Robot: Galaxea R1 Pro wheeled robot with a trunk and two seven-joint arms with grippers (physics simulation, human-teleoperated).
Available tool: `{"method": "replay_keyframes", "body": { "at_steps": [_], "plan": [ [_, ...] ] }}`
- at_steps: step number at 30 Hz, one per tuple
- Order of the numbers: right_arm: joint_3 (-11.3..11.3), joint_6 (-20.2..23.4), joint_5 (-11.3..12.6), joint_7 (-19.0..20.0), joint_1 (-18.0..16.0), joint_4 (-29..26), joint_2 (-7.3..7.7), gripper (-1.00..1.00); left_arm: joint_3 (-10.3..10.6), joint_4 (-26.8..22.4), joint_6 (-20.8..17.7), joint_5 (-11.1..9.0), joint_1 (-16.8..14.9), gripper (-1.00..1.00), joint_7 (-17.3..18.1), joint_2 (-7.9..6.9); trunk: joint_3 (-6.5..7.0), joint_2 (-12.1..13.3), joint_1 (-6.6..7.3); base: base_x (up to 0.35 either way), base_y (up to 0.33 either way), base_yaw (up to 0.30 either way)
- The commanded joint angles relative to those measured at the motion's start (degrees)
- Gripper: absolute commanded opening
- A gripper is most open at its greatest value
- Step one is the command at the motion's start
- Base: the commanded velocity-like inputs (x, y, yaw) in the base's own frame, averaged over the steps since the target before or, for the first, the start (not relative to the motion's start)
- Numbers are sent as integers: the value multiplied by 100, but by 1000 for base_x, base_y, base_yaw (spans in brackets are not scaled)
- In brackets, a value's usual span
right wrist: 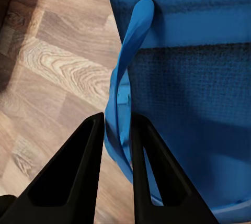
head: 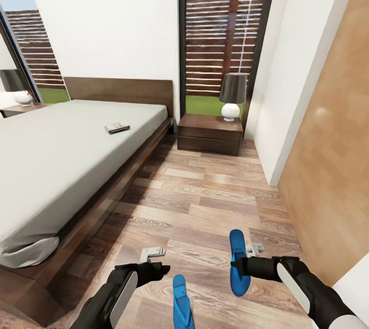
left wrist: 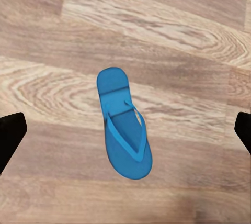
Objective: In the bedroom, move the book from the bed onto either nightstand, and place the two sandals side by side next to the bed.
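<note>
Right end effector (right wrist: 117,130) pinches the strap of one flat bright blue flip-flop sandal (head: 238,262) to carry it, while the left end effector (head: 154,269), fingers apart, hovers over the other blue sandal (left wrist: 124,124) on the wood plank floor (head: 205,201).

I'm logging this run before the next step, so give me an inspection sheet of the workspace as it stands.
Surface: wood plank floor, bare between bed and wall.
Job's things: book lies on the bed; one blue sandal flat on the floor; other sandal in the right tool.
Clutter: nothing seen.
Grippers: right tool shut on a sandal strap; left tool open above the floor sandal.
Cables: nothing seen.
Surroundings: nightstand with lamp, windows, fence outside.
</note>
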State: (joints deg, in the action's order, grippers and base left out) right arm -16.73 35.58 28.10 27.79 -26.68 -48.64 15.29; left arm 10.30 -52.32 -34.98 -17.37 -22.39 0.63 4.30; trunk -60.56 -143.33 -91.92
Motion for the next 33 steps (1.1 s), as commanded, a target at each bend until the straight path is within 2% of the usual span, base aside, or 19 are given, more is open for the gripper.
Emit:
{"method": "replay_keyframes", "body": {
  "at_steps": [1,11,21,26,29,33],
  "plan": [
    [-14,-1,39,9,-4,-2,-1,-100,-2,-4,-27,-6,-2,100,7,1,-28,-4,-1,0,0,0],
    [-18,-186,30,-9,-4,11,-155,-100,7,3,-26,-6,-2,100,7,6,-250,-17,-27,0,0,0],
    [-5,-192,29,-11,-4,5,-175,-100,-10,3,-27,-8,-2,100,7,1,-471,-31,-53,0,0,0],
    [23,-188,29,-6,-4,-18,-147,-100,-17,-12,-98,7,-2,100,7,1,-582,-38,-65,0,0,0],
    [123,-181,31,14,-4,-82,-93,-100,-20,-21,-213,13,-2,100,7,1,-649,-42,-73,0,0,0],
    [341,-114,30,38,-4,-648,19,-100,-27,-37,-234,14,-2,100,4,-10,-737,-47,-84,0,0,0]
  ]
}}
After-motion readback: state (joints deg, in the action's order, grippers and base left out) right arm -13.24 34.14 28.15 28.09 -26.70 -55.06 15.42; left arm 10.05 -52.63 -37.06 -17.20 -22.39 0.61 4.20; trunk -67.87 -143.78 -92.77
